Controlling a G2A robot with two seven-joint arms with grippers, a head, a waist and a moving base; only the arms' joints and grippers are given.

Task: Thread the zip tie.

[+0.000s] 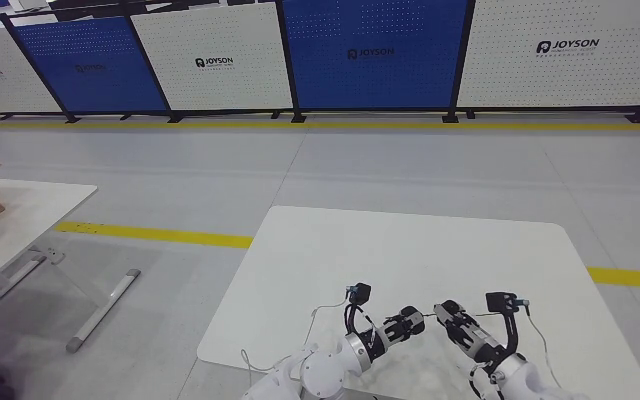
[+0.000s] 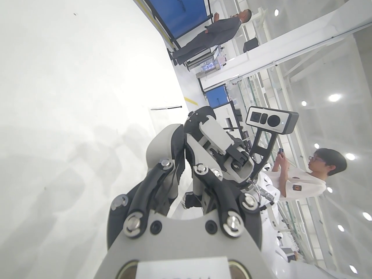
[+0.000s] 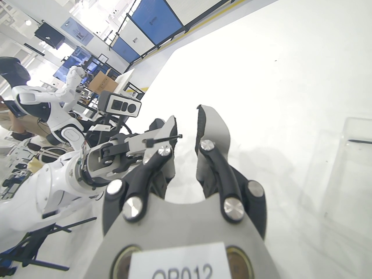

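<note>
On your left, the left gripper (image 2: 183, 130) has its fingers pinched tight on the black zip tie (image 3: 164, 139). It holds the tie over the white worktop (image 1: 400, 250), with the free end pointing toward the right gripper (image 3: 187, 114). That gripper's fingers stand slightly apart and grip nothing, and the tie's end sits just beside one of them. Past it, you have a clear tray (image 3: 347, 161) on the worktop with another black tie (image 3: 360, 141) lying in it.
</note>
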